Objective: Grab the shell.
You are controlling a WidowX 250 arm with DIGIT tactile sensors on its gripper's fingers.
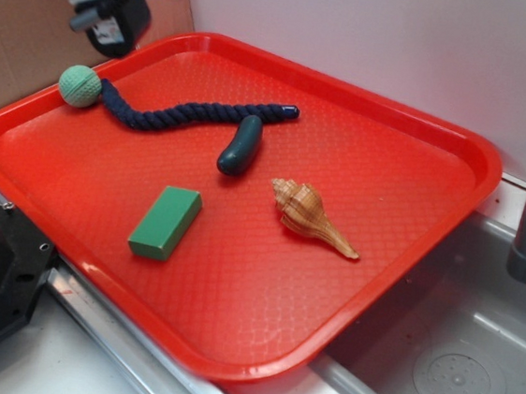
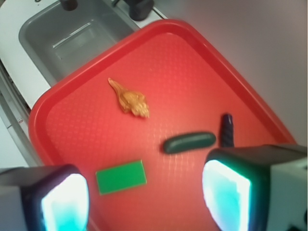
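The shell (image 1: 309, 215) lies free on the red tray (image 1: 420, 138), right of the green block (image 1: 165, 223); we see our fingers (image 2: 65, 199) spread wide, holding nothing, raised above.

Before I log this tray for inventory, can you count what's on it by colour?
Green: 2, the block and the rope's ball
Dark green: 1, the pickle
Navy: 1, the rope
Tan: 1, the shell
Total: 4 things, as ball and rope are one toy, all on the red tray
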